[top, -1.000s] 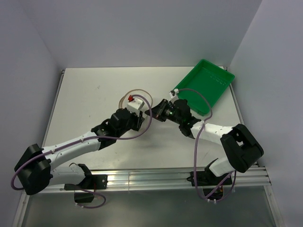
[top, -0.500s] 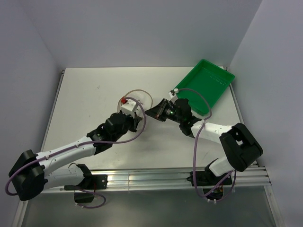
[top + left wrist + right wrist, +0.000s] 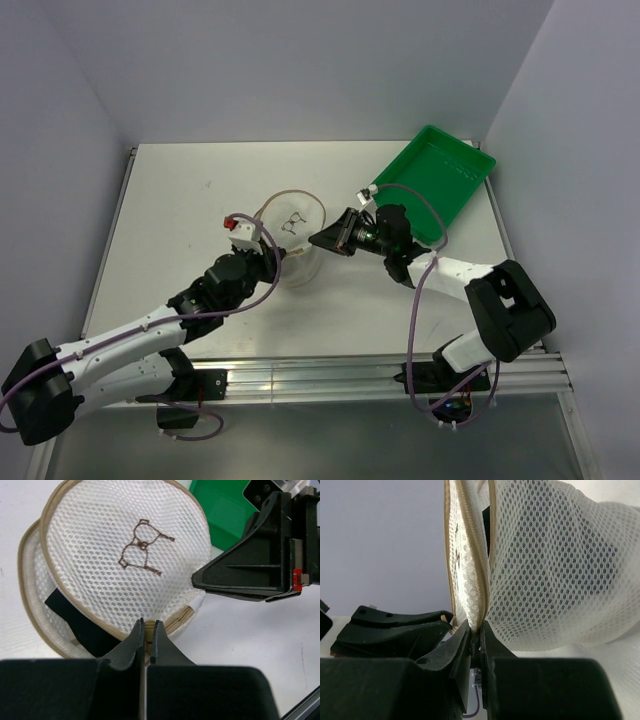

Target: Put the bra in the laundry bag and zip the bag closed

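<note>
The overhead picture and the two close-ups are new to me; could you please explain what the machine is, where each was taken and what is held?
These are two robot arms bolted at the near edge of a white table, each ending in a two-finger gripper. The overhead picture comes from a fixed camera above and behind them. Each close-up comes from a camera on one wrist. On the table are a green tray and the laundry bag, a round white mesh pouch. The left gripper and the right gripper each pinch its tan zipped rim. The dark shape behind the mesh is the bra, inside.
</note>
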{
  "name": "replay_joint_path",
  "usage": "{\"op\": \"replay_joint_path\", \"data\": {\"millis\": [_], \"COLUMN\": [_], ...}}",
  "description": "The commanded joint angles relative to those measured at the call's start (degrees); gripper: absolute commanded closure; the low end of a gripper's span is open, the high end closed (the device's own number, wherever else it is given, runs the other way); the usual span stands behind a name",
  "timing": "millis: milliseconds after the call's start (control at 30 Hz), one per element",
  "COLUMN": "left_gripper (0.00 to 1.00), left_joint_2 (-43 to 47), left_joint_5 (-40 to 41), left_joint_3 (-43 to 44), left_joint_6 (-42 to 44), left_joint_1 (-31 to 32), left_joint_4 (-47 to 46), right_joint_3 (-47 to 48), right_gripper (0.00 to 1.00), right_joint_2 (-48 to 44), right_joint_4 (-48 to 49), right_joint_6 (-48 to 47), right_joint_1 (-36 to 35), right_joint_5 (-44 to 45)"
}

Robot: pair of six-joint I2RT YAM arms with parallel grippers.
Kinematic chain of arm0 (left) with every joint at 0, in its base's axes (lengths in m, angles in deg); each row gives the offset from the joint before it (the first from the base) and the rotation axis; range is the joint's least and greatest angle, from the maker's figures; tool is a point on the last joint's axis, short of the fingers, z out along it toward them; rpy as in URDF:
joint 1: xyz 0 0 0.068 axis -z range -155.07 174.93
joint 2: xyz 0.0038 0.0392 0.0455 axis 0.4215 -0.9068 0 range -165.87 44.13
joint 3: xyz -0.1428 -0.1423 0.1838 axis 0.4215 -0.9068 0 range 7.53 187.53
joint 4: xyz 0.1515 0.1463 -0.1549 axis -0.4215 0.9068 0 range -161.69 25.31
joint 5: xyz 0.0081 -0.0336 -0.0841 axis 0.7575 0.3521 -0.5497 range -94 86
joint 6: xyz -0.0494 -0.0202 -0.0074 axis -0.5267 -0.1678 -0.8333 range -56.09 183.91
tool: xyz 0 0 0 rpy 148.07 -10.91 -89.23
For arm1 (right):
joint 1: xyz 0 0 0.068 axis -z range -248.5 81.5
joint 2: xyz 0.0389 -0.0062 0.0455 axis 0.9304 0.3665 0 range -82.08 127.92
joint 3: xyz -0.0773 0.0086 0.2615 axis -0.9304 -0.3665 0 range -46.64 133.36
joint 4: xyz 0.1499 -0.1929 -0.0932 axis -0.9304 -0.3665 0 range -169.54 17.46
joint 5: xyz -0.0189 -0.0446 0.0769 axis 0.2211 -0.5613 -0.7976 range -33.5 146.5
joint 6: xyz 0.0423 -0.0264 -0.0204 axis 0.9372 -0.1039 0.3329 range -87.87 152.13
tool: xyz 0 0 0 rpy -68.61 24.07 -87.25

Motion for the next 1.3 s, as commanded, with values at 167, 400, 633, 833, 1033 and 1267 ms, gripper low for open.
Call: {"op": "replay_joint_path", "data": {"millis": [167, 400, 633, 833, 1033, 1267], "left_gripper": [1.00, 1.00, 1.00, 1.00, 1.00, 1.00], "left_joint_2": [4.8, 3.9, 0.5, -1.1, -0.2, -0.8], "left_joint_5": [7.3, -1.7, -1.5, -3.0, -4.2, -7.8], "left_joint_3": [-2.2, -3.9, -4.2, -5.7, -8.3, -10.5], "left_joint_6": [-2.8, -11.2, -10.8, -10.3, -8.8, -6.9], "left_joint_1": [-2.1, -1.3, -0.8, -0.1, 0.5, 0.5], "left_joint_4": [7.3, -6.8, -13.1, -18.6, -23.0, -27.2], "right_joint_3": [7.8, 12.1, 1.5, 0.1, 2.9, 5.0], "right_gripper": [1.00, 0.19, 0.12, 0.29, 0.39, 0.61], "right_joint_2": [1.0, -2.2, -12.8, -13.7, -8.5, -4.4], "right_joint_4": [-8.1, -20.2, -16.7, -11.3, -11.7, -12.3], "right_joint_6": [-8.8, -17.0, -12.0, -4.5, -1.4, -0.4], "right_joint_1": [5.8, 2.1, -1.6, -11.1, -12.2, -12.5], "right_joint_5": [5.6, 10.2, 14.0, 19.5, 23.1, 21.9]}}
